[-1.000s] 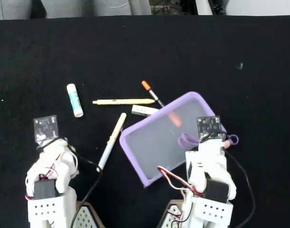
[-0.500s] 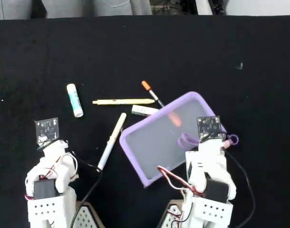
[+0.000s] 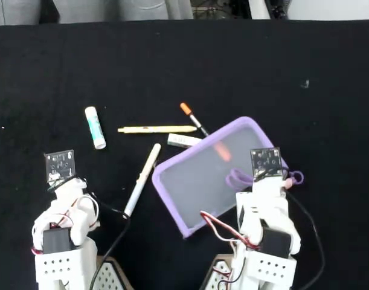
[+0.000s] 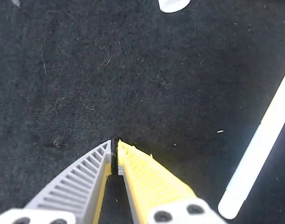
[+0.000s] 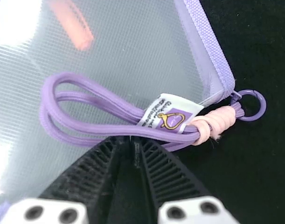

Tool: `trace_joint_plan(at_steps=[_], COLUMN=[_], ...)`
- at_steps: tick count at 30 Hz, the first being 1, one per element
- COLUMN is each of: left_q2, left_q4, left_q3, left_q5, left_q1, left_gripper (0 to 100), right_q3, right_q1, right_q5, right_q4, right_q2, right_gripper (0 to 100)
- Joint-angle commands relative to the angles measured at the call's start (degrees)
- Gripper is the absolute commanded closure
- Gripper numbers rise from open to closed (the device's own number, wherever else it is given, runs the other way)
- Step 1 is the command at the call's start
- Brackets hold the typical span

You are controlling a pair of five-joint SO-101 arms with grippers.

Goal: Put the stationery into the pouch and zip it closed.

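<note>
The left arm had stayed still at the lower left. The left claw [image 4: 115, 144] was clenched and empty. The right claw [image 5: 131, 140] was clenched just at the cord [image 5: 86, 109] of the pouch [image 3: 202, 175], which lay at lower centre. The glue stick [image 3: 95, 127], the yellow pen [image 3: 157, 129] and the white pen [image 3: 142, 179] lay outside it on the counter [image 3: 293, 72], so most of the packing, and the zipping, seemed not yet done.

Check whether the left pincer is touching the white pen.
Apart. The left wrist view shows the left pincer shut over bare table, with a strip of black cloth between it and the white pen.
</note>
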Motion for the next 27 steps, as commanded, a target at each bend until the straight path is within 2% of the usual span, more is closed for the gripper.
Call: trace_joint_plan(at_steps=[1,4,9,15,18,22,27], left_q2=[0.35,0.35,0.35,0.35,0.35,0.35,0.35], left_q4=[0.26,0.26,0.26,0.26,0.26,0.26,0.26], left_q3=[0.57,0.57,0.57,0.57,0.57,0.57,0.57], left_q5=[-0.53,-0.53,-0.53,-0.53,-0.53,-0.53,-0.53], left_q1=[1.63,2.15,2.15,2.15,2.15,1.89,1.80], left_gripper=[97,97,97,97,97,97,97], right_q3=[1.10,-1.45,-15.69,-31.52,-36.18,-38.73,-40.84], right_q1=[-0.18,-0.09,0.18,-0.09,-0.26,-7.30,-19.78], right_q5=[4.31,11.60,8.44,1.58,2.64,10.99,18.64], right_q4=[-6.86,-13.54,-13.98,-10.99,-9.05,-1.49,8.00], right_q2=[-4.18,-4.18,-4.09,-3.74,-3.56,0.66,15.08], right_gripper=[96.6,96.6,94.7,70.7,66.8,67.0,67.0])
